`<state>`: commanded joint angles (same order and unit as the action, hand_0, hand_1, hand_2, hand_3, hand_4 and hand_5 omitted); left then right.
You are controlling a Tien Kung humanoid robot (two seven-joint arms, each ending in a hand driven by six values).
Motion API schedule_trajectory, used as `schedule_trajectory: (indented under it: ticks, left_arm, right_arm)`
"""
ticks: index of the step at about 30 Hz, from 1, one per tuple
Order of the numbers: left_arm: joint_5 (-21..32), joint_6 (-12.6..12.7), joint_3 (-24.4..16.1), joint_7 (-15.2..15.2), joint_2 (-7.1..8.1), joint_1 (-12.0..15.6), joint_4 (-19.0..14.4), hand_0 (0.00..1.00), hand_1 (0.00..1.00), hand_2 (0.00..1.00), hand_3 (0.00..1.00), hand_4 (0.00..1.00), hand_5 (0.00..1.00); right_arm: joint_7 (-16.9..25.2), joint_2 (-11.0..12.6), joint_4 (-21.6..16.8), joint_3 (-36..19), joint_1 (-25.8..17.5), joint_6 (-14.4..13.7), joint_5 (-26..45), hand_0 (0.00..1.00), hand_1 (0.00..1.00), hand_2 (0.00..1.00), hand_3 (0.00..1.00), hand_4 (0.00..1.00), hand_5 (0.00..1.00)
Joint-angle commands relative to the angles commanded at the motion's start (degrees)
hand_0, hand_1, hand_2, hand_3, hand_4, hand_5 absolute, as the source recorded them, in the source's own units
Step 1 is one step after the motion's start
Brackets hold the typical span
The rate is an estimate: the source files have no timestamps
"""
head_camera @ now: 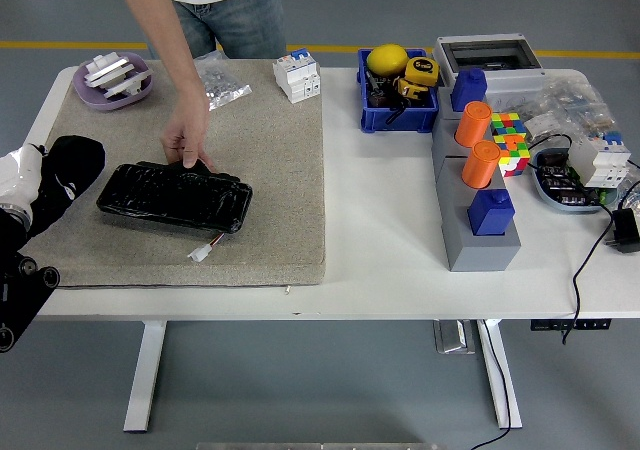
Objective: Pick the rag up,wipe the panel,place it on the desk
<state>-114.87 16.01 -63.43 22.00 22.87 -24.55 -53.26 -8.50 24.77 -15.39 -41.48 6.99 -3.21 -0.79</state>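
Note:
The black glossy panel [175,196] lies on the beige mat [270,210], with a small white connector [201,253] on a wire at its near edge. My left hand [22,177] is at the mat's left edge, left of the panel and clear of it. It is shut on the black rag [68,178], which bunches over the hand's front. A person at the far side rests a hand [187,138] on the panel's far edge. The right arm is out of sight.
At the mat's far side sit a purple dish [112,80] of white parts, a plastic bag [220,80] and a white breaker [298,75]. To the right stand a blue bin [396,95], a grey block with orange cylinders [477,185] and a colour cube [508,140].

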Motion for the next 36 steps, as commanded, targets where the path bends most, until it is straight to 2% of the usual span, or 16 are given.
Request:
schedule_trajectory:
  ticks: [5,6,11,12,17,18,23,24,29,30,35,36]
  left_arm:
    - [0.8,-0.6,0.4,-0.8,0.35,-0.5,1.3,0.51,0.537,0.58,0.552,0.472,0.002]
    - [0.9,-0.8,0.6,-0.9,0.48,-0.6,1.5,0.592,0.574,0.591,0.569,0.623,0.002]
    - [0.9,-1.1,0.7,-0.9,0.71,-0.7,1.6,0.592,0.574,0.591,0.569,0.623,0.002]
    - [1.0,-1.2,0.8,-0.9,0.75,-0.7,1.7,0.663,0.642,0.615,0.566,0.648,0.002]
    - [1.2,-2.1,0.7,-0.4,0.87,-0.7,1.6,0.663,0.642,0.615,0.566,0.648,0.002]
    - [1.2,-2.2,0.6,-0.3,0.87,-0.7,1.5,0.688,0.732,0.656,0.566,0.693,0.002]
    - [1.4,-3.1,0.5,-0.1,0.72,-0.4,0.8,0.688,0.732,0.656,0.566,0.693,0.002]
    - [1.4,-3.2,0.5,-0.1,0.69,-0.4,0.8,0.694,0.75,0.779,0.573,0.853,0.002]
    - [1.0,-4.5,0.2,0.3,0.69,0.0,-0.5,0.694,0.75,0.779,0.573,0.853,0.002]
    - [0.9,-4.8,0.0,0.4,0.69,0.1,-0.8,0.709,0.772,0.815,0.674,0.913,0.049]
    - [-0.2,-6.3,-0.8,1.7,1.06,0.4,-2.6,0.709,0.772,0.815,0.674,0.913,0.049]
    - [-0.5,-6.9,-1.0,2.3,1.22,0.5,-3.2,0.703,0.783,0.837,0.783,0.949,0.078]
  right_arm:
    - [0.1,0.0,-0.1,-0.3,0.1,-0.1,-0.2,0.75,0.632,0.633,0.563,0.915,0.43]
    - [0.1,-0.1,-0.1,-0.3,0.1,-0.1,-0.3,0.75,0.63,0.632,0.563,0.914,0.431]
    - [0.1,-0.1,-0.1,-0.4,0.1,-0.1,-0.3,0.75,0.63,0.632,0.563,0.914,0.431]
    - [0.1,-0.1,-0.1,-0.4,0.1,-0.1,-0.3,0.749,0.628,0.632,0.562,0.913,0.429]
    - [0.1,-0.1,-0.1,-0.5,0.2,-0.2,-0.4,0.749,0.628,0.632,0.562,0.913,0.429]
    - [0.1,-0.1,-0.1,-0.5,0.3,-0.2,-0.5,0.75,0.625,0.63,0.562,0.912,0.427]
    - [0.1,-0.1,0.0,-0.3,0.2,-0.1,-0.2,0.75,0.625,0.63,0.562,0.912,0.427]
    - [0.0,-0.1,0.1,-0.2,0.2,-0.1,-0.1,0.75,0.625,0.628,0.562,0.91,0.425]
    - [0.0,0.0,0.1,-0.2,0.2,-0.1,0.0,0.75,0.625,0.628,0.562,0.91,0.425]
    - [0.0,0.0,0.1,-0.2,0.2,0.0,0.0,0.75,0.625,0.627,0.562,0.908,0.422]
    - [0.1,-0.1,0.1,-0.2,0.2,0.0,0.0,0.75,0.625,0.627,0.562,0.908,0.422]
    - [0.1,0.0,0.1,-0.3,0.2,0.0,0.0,0.75,0.623,0.626,0.562,0.905,0.419]
